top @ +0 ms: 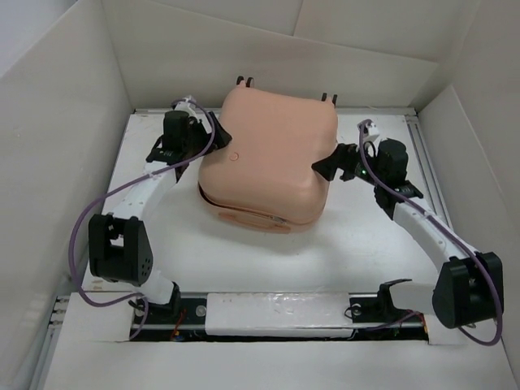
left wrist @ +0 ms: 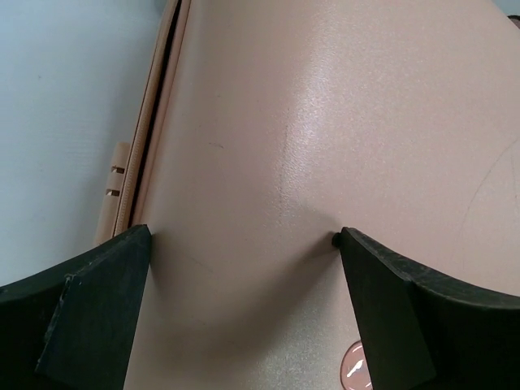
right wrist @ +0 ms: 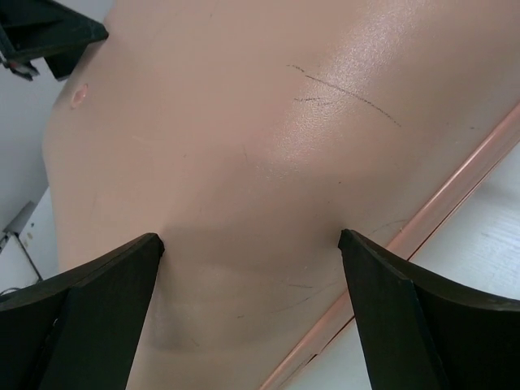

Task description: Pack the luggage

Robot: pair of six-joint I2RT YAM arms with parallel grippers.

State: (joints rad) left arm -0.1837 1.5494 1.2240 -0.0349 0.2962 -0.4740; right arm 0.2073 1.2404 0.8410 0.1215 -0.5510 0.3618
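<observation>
The luggage point(top: 268, 154) is a peach-pink hard-shell suitcase lying closed in the middle of the table, wheels toward the back wall. My left gripper point(top: 213, 146) is open, its fingertips pressed on the lid's left side; the shell fills the left wrist view point(left wrist: 309, 122), with the seam at the left. My right gripper point(top: 325, 166) is open, its fingertips against the lid's right side; the right wrist view shows the shell point(right wrist: 244, 122) and its rim at lower right. The left gripper also shows in the right wrist view at the top left point(right wrist: 49, 36).
The white table point(top: 268, 260) is boxed in by white walls point(top: 57, 146) on the left, back and right. A white bar point(top: 276, 313) runs along the near edge between the arm bases. Small black wheels point(top: 245, 81) stick out at the suitcase's far edge.
</observation>
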